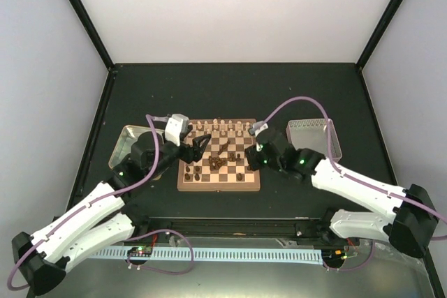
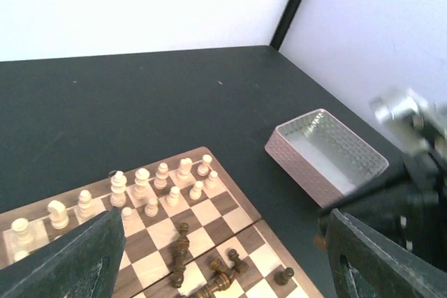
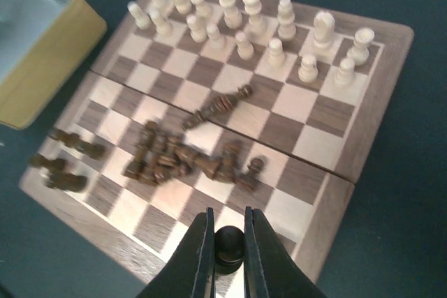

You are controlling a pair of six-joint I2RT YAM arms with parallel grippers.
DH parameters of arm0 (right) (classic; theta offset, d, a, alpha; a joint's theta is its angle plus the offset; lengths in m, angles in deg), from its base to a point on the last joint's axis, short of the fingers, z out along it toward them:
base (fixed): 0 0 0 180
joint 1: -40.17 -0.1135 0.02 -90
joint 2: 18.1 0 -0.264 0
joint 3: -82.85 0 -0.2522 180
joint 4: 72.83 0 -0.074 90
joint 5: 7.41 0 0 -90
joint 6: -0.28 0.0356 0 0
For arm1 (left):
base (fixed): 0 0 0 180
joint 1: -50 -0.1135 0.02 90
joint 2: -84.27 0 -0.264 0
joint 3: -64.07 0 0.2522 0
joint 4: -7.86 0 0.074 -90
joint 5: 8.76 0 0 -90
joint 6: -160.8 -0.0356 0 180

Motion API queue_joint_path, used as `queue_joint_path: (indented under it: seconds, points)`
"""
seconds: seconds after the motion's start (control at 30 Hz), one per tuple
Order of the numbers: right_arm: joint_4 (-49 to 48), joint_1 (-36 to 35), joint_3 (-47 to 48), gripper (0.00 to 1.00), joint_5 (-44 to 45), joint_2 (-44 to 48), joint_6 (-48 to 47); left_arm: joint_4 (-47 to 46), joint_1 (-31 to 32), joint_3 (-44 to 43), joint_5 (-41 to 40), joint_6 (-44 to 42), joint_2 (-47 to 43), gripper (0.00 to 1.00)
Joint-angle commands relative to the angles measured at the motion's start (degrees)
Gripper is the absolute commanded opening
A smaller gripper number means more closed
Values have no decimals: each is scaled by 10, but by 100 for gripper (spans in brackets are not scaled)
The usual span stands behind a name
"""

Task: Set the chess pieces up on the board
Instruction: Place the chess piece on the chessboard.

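**Right pincer's got a dark piece, left one's wide open**

The right pincer (image 3: 228,221) is clamped on a dark piece (image 3: 228,248). Only its round top shows between the fingers, so I can't tell which kind it is. It's over the board (image 3: 283,130) edge nearest it. Just ahead is the dark pile (image 3: 181,158), mostly toppled, with the cream pieces (image 3: 244,19) standing beyond. The left pincer (image 2: 225,242) gapes with nothing between, its fingers cut off at the frame.

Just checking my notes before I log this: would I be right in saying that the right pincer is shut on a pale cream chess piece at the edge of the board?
Not quite: the chess piece in the right pincer is dark brown, not pale cream. The right wrist view shows it clamped there at the edge of the board.
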Motion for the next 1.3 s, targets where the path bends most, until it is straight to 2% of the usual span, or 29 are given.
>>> queue_joint_path:
  seconds: [0.0, 0.23, 0.47, 0.73, 1.27]
  points:
    - [-55, -57, -53, 1, 150, 12, -10, 43, -12, -45, -48, 32, -2, 81]
    - [-90, -104, -134, 2, 149, 19, 24, 47, -25, -49, -40, 38, 5, 81]
    - [-114, -117, -148, 2, 142, -21, 20, 46, -32, -47, -33, 39, 14, 81]
    - [-138, -119, -122, 3, 153, -37, 5, 47, -40, -46, -34, 41, 9, 81]
    - [-81, -115, -18, 4, 145, -174, 17, 54, -54, -40, -18, 45, 5, 81]
